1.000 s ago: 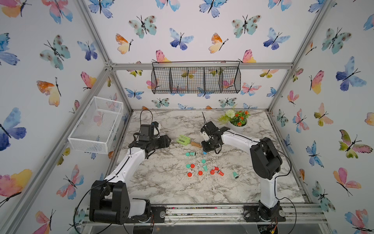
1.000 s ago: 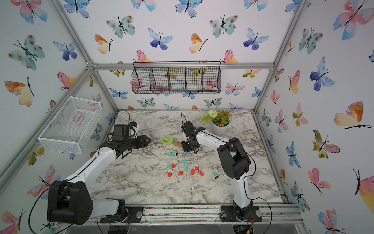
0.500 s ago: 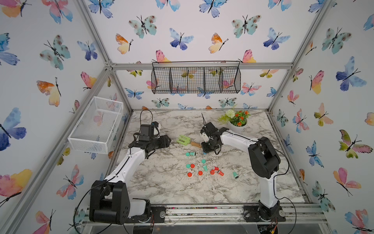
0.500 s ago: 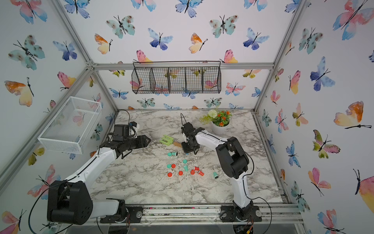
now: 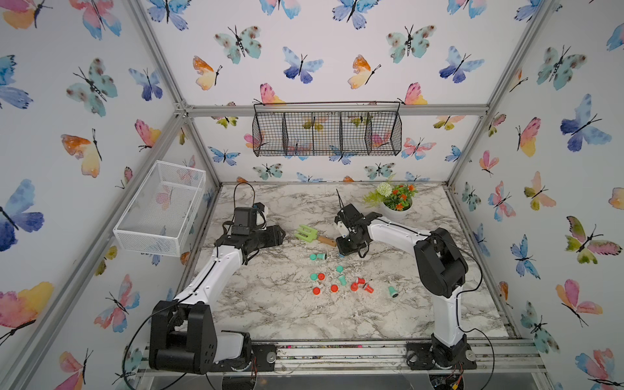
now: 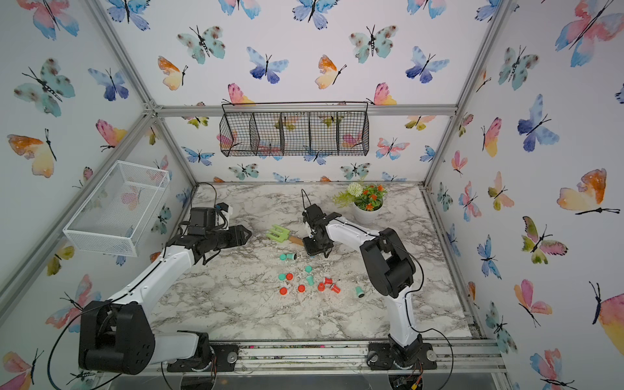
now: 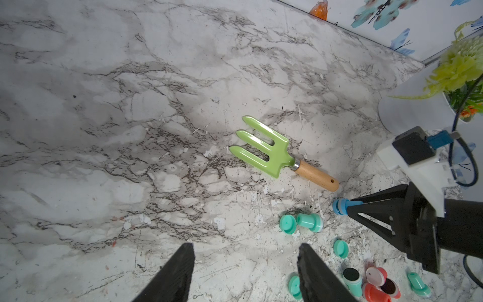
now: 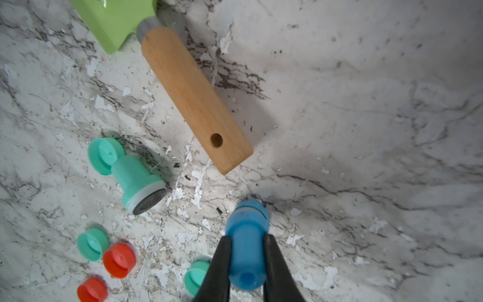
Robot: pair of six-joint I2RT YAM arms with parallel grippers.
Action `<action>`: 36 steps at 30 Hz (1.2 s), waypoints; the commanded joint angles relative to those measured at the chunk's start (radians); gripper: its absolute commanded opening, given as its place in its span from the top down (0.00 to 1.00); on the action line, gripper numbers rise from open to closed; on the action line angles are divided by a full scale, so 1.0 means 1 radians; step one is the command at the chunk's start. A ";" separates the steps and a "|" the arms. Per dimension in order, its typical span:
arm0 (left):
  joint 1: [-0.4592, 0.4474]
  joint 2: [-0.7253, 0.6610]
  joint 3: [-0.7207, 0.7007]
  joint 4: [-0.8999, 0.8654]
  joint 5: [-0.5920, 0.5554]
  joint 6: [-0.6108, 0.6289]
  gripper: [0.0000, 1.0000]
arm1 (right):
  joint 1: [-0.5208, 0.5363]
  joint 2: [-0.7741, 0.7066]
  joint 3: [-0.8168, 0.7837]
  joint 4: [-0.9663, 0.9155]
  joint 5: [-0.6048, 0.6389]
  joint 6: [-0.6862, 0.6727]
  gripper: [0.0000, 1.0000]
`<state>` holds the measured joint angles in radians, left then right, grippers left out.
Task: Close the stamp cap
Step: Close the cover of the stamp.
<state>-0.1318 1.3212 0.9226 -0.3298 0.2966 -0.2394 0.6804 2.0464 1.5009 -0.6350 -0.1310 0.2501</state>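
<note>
**R gripper clamps blue stamp; L gripper open, empty**

Far left, a white mesh bin [image 5: 158, 209] hangs on the side wall above the marble table [image 5: 287, 314]. L gripper [image 5: 275, 236] hovers over the table's left part. Its fingers [image 7: 177, 274] are spread apart w/ nothing betw. them.

Just right of it lies a green garden fork [image 5: 309, 234], tines toward L gripper, wooden handle toward the R arm. Near the handle's end, on the cam. side, a teal stamp [image 8: 133, 177] lies on its side w/ its dark pad face exposed. A loose teal cap [image 8: 104, 155] rests against its narrow end.

Next comes R gripper [image 8: 247, 239], pointing down, fingers closed on a blue stamp [image 8: 247, 222] and pinching its narrow body. The stamp's wide ringed end faces the table, just beside the tip of the fork handle. Can't tell if it touches the surface, or if a cap is on it.

Toward the front edge, a scatter of red & teal caps and stamps [image 5: 337, 283] sits mid-table, near R gripper but apart from it.

Back right stands a white flower pot [image 5: 395, 212]. A black wire basket [image 5: 326, 133] hangs on the rear wall.
</note>
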 commanded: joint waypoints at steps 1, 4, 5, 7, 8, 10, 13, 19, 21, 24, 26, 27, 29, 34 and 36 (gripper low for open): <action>0.007 -0.011 0.002 0.006 -0.001 0.011 0.35 | 0.005 0.006 0.000 -0.038 0.005 -0.009 0.99; 0.007 -0.011 0.002 0.005 -0.001 0.011 0.35 | 0.006 0.009 -0.004 -0.037 0.005 -0.009 0.99; 0.006 -0.011 0.002 0.006 -0.001 0.011 0.35 | 0.005 0.011 -0.006 -0.037 0.005 -0.009 0.99; 0.006 -0.011 0.002 0.006 -0.001 0.011 0.35 | 0.005 0.014 -0.009 -0.035 0.005 -0.009 0.99; 0.006 -0.011 0.001 0.006 -0.001 0.011 0.35 | 0.005 0.015 -0.010 -0.035 0.004 -0.009 0.99; 0.006 -0.013 0.001 0.005 -0.001 0.011 0.35 | 0.007 0.016 -0.014 -0.030 0.005 -0.007 0.99; 0.006 -0.012 0.001 0.005 -0.002 0.011 0.35 | 0.007 0.019 -0.019 -0.026 0.006 -0.007 0.99; 0.006 -0.014 0.001 0.005 -0.004 0.011 0.35 | 0.010 0.029 -0.021 -0.011 0.008 -0.003 0.99; 0.006 -0.014 0.001 0.005 -0.005 0.011 0.35 | 0.012 0.033 -0.018 -0.011 0.014 -0.002 0.99; 0.006 -0.015 0.000 0.004 -0.005 0.011 0.35 | 0.014 0.037 -0.017 -0.020 0.037 -0.006 0.99; 0.007 -0.014 0.001 0.004 -0.005 0.011 0.35 | 0.019 0.034 -0.019 -0.029 0.066 -0.008 0.99; 0.006 -0.013 0.001 0.003 -0.005 0.011 0.35 | 0.019 0.031 -0.021 -0.036 0.083 -0.009 0.99; 0.006 -0.013 0.000 0.004 -0.005 0.011 0.35 | 0.021 0.029 -0.021 -0.055 0.115 -0.014 0.99; 0.006 -0.013 0.001 0.003 -0.004 0.011 0.35 | 0.027 0.013 -0.032 -0.120 0.208 -0.021 0.99; 0.006 -0.011 0.001 0.003 -0.004 0.011 0.35 | 0.030 0.005 -0.042 -0.145 0.246 -0.022 0.99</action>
<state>-0.1318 1.3212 0.9226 -0.3298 0.2966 -0.2394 0.7101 2.0464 1.4910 -0.6643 0.0074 0.2413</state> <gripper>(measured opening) 0.653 0.200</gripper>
